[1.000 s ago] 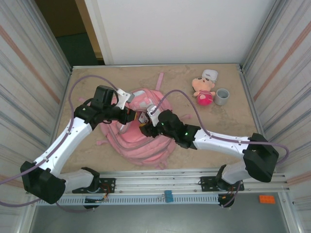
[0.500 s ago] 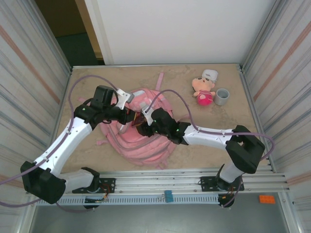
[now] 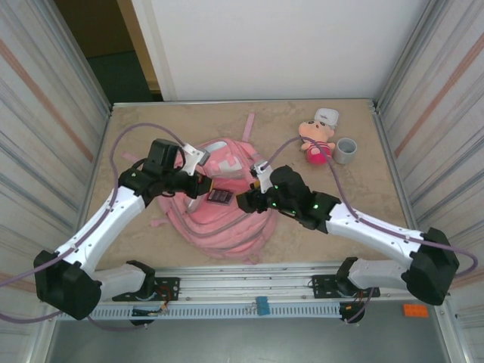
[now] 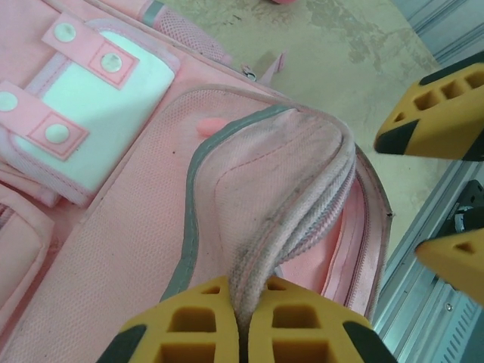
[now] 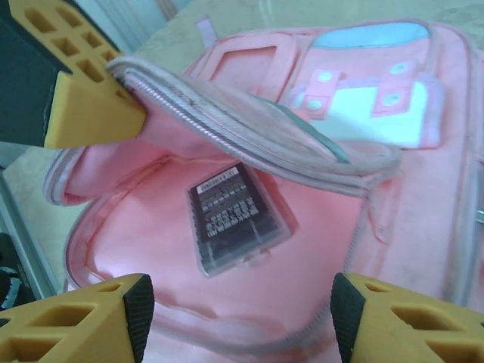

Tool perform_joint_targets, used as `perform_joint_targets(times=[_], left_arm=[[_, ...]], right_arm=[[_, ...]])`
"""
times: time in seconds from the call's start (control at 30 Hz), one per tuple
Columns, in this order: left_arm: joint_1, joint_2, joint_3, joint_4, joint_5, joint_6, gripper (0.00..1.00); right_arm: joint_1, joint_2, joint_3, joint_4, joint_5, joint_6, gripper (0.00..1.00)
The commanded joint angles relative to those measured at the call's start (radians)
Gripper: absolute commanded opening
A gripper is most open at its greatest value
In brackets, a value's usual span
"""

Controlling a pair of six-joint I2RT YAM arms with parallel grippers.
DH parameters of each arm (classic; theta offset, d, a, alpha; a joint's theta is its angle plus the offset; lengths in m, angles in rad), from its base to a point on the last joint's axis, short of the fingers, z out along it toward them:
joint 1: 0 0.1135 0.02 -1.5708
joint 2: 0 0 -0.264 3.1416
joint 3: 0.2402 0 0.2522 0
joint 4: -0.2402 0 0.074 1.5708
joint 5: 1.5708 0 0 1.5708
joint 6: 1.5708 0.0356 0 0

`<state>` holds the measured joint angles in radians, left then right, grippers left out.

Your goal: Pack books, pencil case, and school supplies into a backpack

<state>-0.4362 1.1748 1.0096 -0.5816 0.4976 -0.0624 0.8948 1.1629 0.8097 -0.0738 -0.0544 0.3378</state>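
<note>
The pencil case (image 5: 238,219) lies flat inside the open backpack (image 5: 423,227) on the counter (image 3: 151,128). My left gripper (image 4: 242,314) clamps the flap (image 4: 280,174); my right gripper (image 5: 238,321) hovers wide and empty above. I judge one item packed; the next move calls for closing the bag. The right wrist view resolves the case's pale label; the top view adds a plush doll (image 3: 316,141).

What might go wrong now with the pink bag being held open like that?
The left gripper pinches only the thin edge of the backpack flap; it might slip, and the flap would fall shut. The open right gripper hangs close to the flat labelled item inside, so its fingers might snag the flap or knock the item.
</note>
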Motion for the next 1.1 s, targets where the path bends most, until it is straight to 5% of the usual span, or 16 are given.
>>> perform_joint_targets(times=[0.0, 0.13, 0.43, 0.63, 0.77, 1.07], left_arm=[[-0.038, -0.022, -0.043, 0.055, 0.010, -0.023, 0.01], [-0.088, -0.010, -0.091, 0.072, 0.013, -0.062, 0.13], [-0.087, -0.085, -0.155, 0.103, 0.018, -0.198, 0.63], [-0.050, -0.223, -0.207, 0.124, -0.080, -0.269, 0.73], [-0.023, -0.315, -0.247, 0.142, -0.120, -0.273, 0.77], [0.077, -0.463, -0.363, 0.181, -0.142, -0.336, 0.84]], right_arm=[[-0.011, -0.052, -0.018, -0.060, -0.010, 0.045, 0.64], [-0.021, -0.098, -0.014, -0.077, -0.006, 0.025, 0.62], [-0.067, -0.216, -0.041, -0.033, -0.009, -0.049, 0.69], [-0.188, -0.178, 0.000, -0.069, -0.213, -0.062, 0.78], [-0.187, -0.058, 0.074, -0.146, -0.314, -0.244, 0.77], [-0.042, 0.135, 0.161, -0.256, -0.182, -0.757, 0.78]])
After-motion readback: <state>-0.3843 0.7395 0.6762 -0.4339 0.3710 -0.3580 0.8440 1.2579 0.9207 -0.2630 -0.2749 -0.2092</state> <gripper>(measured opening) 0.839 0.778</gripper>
